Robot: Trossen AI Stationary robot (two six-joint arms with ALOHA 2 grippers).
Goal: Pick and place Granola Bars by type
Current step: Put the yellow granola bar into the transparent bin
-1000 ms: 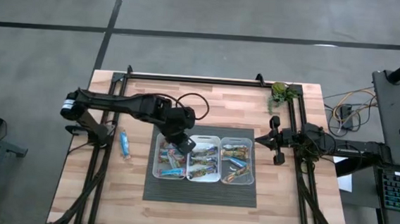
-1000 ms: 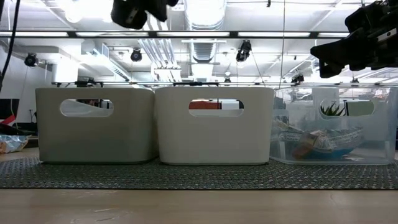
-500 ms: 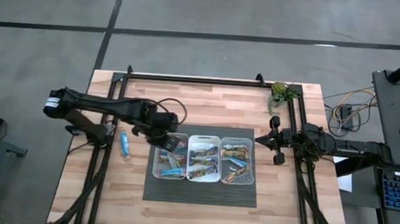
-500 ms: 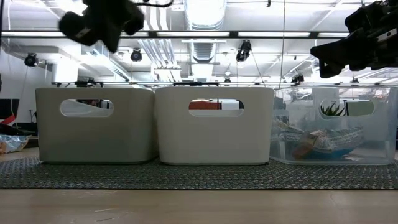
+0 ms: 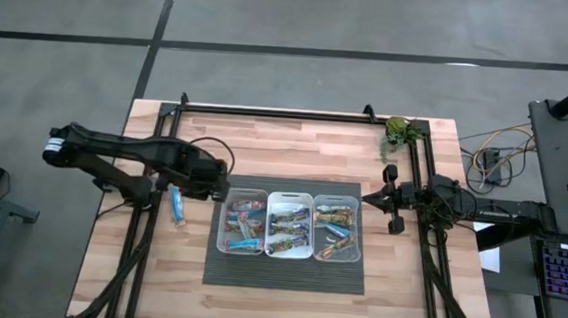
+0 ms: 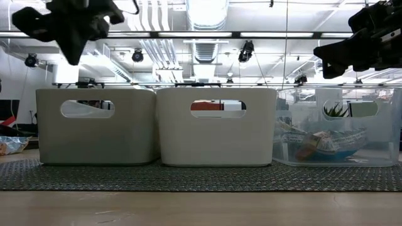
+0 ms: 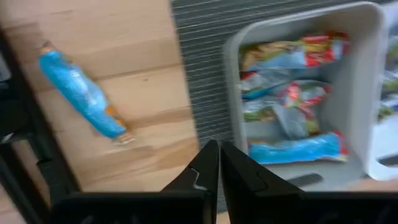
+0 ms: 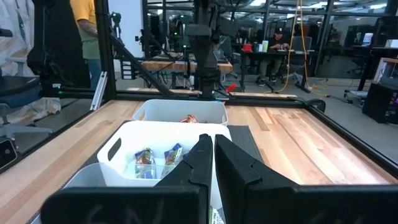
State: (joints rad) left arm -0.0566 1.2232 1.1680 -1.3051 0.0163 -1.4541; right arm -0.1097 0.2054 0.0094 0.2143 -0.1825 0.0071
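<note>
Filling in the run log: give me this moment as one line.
left gripper: shut, empty, beside left bin | right gripper: shut, waiting right of bins | blue bar: on table, unsorted

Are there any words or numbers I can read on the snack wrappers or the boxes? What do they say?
None can be read.
Blue granola bar on the bare wood: no lettering clear enough to read.
Granola bars in the left bin: red and blue marks on the wrappers, too blurred to read.
Three bins: plain walls, no labels in the low view.
Left gripper and right gripper: no markings show.
</note>
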